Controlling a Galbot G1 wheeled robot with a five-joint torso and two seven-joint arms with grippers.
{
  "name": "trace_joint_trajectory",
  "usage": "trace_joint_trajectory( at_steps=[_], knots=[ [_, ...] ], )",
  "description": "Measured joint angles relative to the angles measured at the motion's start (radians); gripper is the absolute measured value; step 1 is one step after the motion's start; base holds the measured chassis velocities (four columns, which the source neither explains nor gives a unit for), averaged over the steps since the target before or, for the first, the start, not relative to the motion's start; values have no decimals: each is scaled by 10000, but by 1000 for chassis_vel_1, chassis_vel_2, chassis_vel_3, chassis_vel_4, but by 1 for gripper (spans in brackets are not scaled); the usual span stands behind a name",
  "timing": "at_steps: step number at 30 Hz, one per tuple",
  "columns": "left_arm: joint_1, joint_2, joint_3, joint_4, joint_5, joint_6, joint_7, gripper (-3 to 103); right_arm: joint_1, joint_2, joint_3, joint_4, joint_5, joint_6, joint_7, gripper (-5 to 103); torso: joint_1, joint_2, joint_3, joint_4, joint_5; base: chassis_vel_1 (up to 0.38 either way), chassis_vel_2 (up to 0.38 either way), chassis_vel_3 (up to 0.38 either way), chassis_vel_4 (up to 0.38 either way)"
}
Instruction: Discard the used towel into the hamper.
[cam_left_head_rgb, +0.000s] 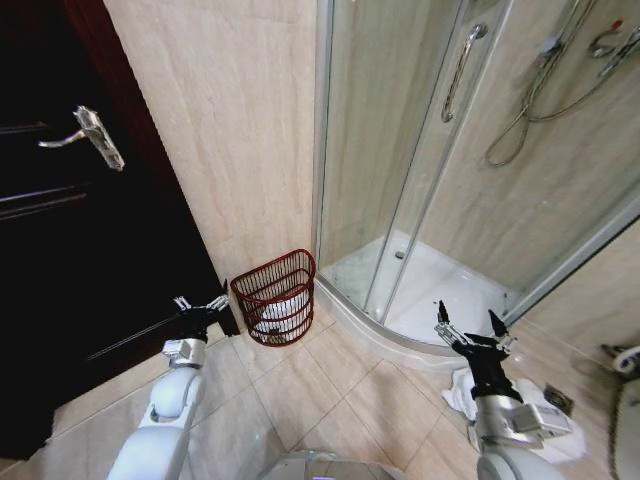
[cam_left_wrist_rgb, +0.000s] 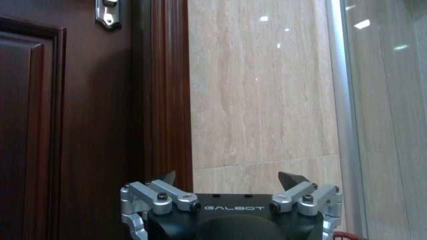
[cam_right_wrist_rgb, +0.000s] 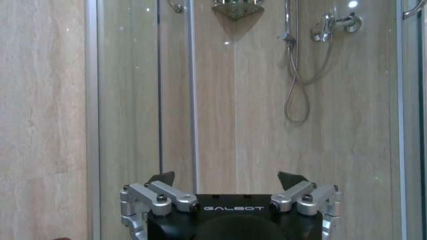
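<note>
The hamper (cam_left_head_rgb: 276, 297) is a small round red-brown wire basket standing on the tiled floor in the corner between the wall and the shower; something white lies inside it. A white towel (cam_left_head_rgb: 459, 392) lies crumpled on the floor under my right arm. My right gripper (cam_left_head_rgb: 467, 312) hangs open and empty above that towel, facing the shower (cam_right_wrist_rgb: 227, 177). My left gripper (cam_left_head_rgb: 201, 301) is open and empty just left of the hamper, facing the wall and door frame (cam_left_wrist_rgb: 230, 178). A sliver of the hamper's rim (cam_left_wrist_rgb: 348, 235) shows beside it.
A dark wooden door (cam_left_head_rgb: 60, 250) with a metal handle (cam_left_head_rgb: 92, 133) stands on the left. The curved glass shower enclosure (cam_left_head_rgb: 400, 150) and its raised white tray (cam_left_head_rgb: 440, 290) fill the right. A floor drain (cam_left_head_rgb: 558, 400) sits near the towel.
</note>
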Motion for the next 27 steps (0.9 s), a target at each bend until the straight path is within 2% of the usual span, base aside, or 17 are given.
trace_joint_trajectory(
  at_steps=[27],
  knots=[
    [27, -88, 123, 84, 231, -109, 42, 100, 13, -168, 181, -261, 62, 101, -14, 100, 0, -1, 0, 0, -1, -17, -19, 18, 17]
  ],
)
